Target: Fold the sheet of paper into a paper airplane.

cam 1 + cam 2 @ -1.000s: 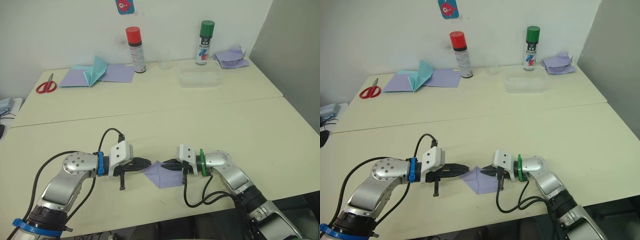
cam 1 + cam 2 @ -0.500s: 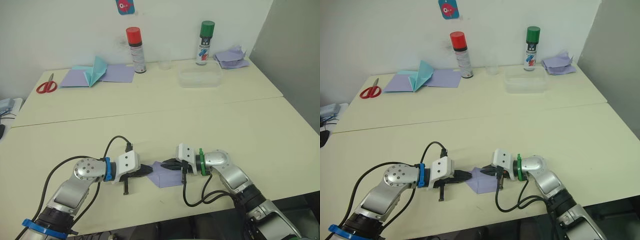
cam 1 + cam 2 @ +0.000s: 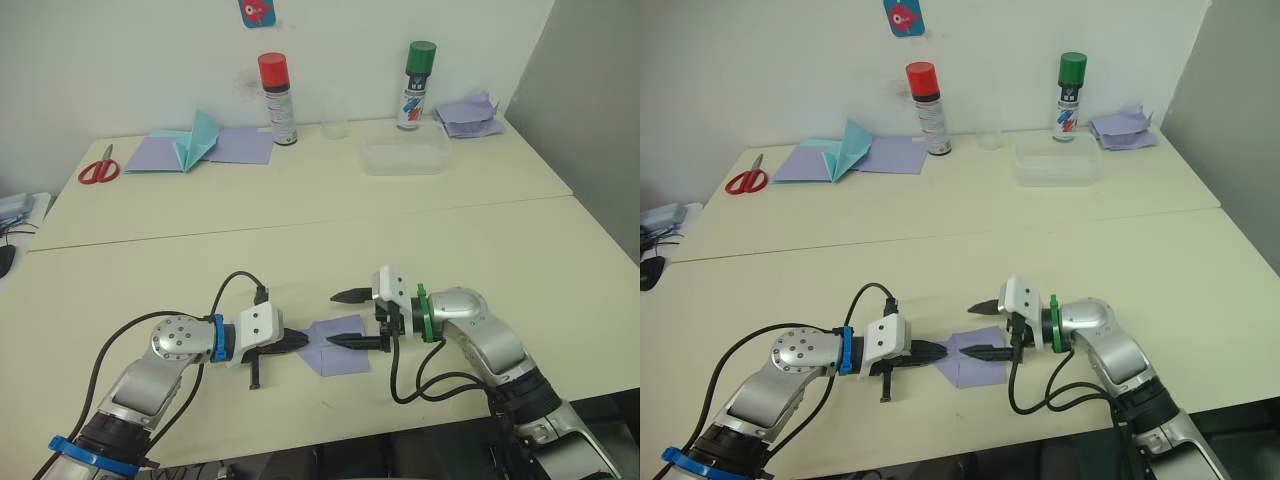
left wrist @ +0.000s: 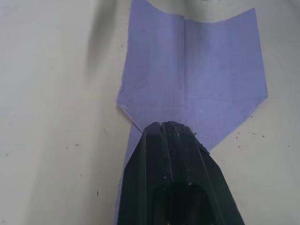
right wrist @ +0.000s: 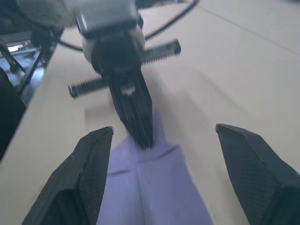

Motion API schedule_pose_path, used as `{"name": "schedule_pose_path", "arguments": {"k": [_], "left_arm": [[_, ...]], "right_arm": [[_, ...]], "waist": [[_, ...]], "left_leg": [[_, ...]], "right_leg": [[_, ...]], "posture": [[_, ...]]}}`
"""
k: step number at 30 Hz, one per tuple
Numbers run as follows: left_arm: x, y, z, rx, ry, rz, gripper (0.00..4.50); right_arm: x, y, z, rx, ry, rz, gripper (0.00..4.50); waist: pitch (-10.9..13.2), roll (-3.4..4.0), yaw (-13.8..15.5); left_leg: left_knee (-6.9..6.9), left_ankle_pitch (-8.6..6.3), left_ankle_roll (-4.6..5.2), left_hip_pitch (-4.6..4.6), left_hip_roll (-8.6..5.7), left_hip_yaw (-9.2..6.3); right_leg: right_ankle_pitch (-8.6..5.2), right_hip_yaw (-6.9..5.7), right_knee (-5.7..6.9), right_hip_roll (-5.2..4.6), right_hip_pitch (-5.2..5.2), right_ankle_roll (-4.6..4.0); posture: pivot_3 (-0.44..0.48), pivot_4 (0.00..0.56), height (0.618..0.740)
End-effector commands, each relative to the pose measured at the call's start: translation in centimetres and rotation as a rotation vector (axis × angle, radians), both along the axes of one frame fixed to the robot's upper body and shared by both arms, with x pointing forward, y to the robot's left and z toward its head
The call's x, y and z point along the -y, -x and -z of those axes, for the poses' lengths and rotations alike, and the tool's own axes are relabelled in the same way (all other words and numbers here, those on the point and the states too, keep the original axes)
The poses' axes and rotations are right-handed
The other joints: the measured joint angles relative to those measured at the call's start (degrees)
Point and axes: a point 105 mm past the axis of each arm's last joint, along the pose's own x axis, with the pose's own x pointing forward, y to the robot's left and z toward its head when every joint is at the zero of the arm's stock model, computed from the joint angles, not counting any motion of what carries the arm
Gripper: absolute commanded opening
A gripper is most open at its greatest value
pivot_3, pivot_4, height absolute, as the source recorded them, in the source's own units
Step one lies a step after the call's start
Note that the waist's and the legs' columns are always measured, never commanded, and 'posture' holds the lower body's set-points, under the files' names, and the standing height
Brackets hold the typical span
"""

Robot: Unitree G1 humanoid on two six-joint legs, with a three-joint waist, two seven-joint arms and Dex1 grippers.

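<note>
The sheet of paper (image 3: pixel 340 347) is pale lavender, creased and partly folded, and lies flat near the table's front edge. My left gripper (image 3: pixel 301 342) comes in from its left, shut, with its tips pressing down on the sheet's left end. From the right, my right gripper (image 3: pixel 346 319) stands open over the sheet. Its lower finger is just above the paper and its upper finger is raised, with nothing between them. In the right wrist view the left gripper (image 5: pixel 138 123) points at me across the paper (image 5: pixel 150 192).
Along the back of the table (image 3: pixel 300 250) stand a red-capped can (image 3: pixel 273 98), a clear cup (image 3: pixel 335 115), a green-capped can (image 3: pixel 417 85) and a clear tub (image 3: pixel 403 157). Scissors (image 3: pixel 98 170), a teal paper shape (image 3: pixel 195 140) and a lavender heap (image 3: pixel 468 113) lie there too.
My right gripper has let go of the paper's right side and opened wide. My left gripper has moved down to the sheet's left corner. The camera has shifted slightly.
</note>
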Motion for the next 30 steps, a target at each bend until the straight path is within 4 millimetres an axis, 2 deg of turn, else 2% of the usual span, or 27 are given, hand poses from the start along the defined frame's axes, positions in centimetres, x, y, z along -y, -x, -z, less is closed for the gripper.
{"name": "schedule_pose_path", "arguments": {"k": [1,2,9,10,15,18,26,30], "left_arm": [[-0.4,1.0,2.2,-0.090,-0.057,-0.004,0.00],[-0.5,1.0,2.2,-0.090,-0.058,-0.003,0.00],[-0.6,0.8,1.9,-0.085,-0.070,0.002,0.00],[-0.7,0.7,1.9,-0.085,-0.070,0.002,0.00],[-0.8,0.4,1.7,-0.081,-0.078,0.003,0.00],[-0.9,0.3,1.7,-0.082,-0.082,0.003,0.00],[-0.8,0.2,2.0,-0.094,-0.090,0.009,0.00],[-0.7,0.2,2.2,-0.095,-0.091,0.013,0.00]], "right_arm": [[-1.0,0.3,-0.8,0.002,-0.036,-0.029,3.06],[-1.1,0.4,-0.3,0.008,-0.009,-0.040,2.84],[-1.7,0.0,3.9,0.052,0.174,-0.062,0.21],[-1.8,0.0,4.3,0.059,0.189,-0.065,0.03],[-1.9,0.0,5.6,0.060,0.253,-0.075,0.03],[-0.9,0.1,6.6,0.057,0.321,-0.081,0.03],[2.0,-0.5,7.2,0.045,0.381,-0.030,0.03],[3.8,0.4,7.8,0.035,0.426,-0.039,0.03]], "waist": [[0.0,0.00,0.0],[0.0,0.00,0.0],[0.0,0.00,0.0],[0.0,0.00,0.0],[0.0,0.00,0.0],[0.0,0.00,0.0],[0.0,0.01,0.1],[-0.1,0.07,0.2]], "left_leg": [[0.00,0.00,0.00,0.00,0.00,0.00],[0.00,0.00,0.00,0.00,0.00,0.00],[0.00,0.05,-0.09,0.00,-0.04,0.03],[0.00,0.08,-0.14,0.00,-0.03,0.03],[0.00,0.09,-0.17,0.00,-0.02,0.03],[0.00,0.09,-0.17,0.01,-0.04,0.02],[0.01,0.09,-0.16,0.03,-0.06,0.02],[0.01,0.09,-0.16,0.03,-0.06,0.03]], "right_leg": [[0.00,0.00,0.00,0.00,0.00,0.00],[0.00,-0.01,0.00,0.00,0.00,0.00],[0.00,0.00,0.00,0.00,-0.02,0.00],[0.00,0.00,0.00,0.00,-0.02,0.00],[0.00,0.00,0.01,0.01,-0.02,-0.01],[0.00,0.00,0.01,0.02,-0.01,0.00],[0.00,-0.01,0.00,0.02,0.04,0.00],[0.00,0.00,-0.01,0.02,0.05,0.00]], "posture": [[0.000,0.150,0.740],[0.000,0.150,0.740],[0.000,0.150,0.740],[0.000,0.150,0.740],[0.000,0.150,0.740],[0.000,0.150,0.740],[0.000,0.150,0.740],[0.000,0.150,0.740]]}}
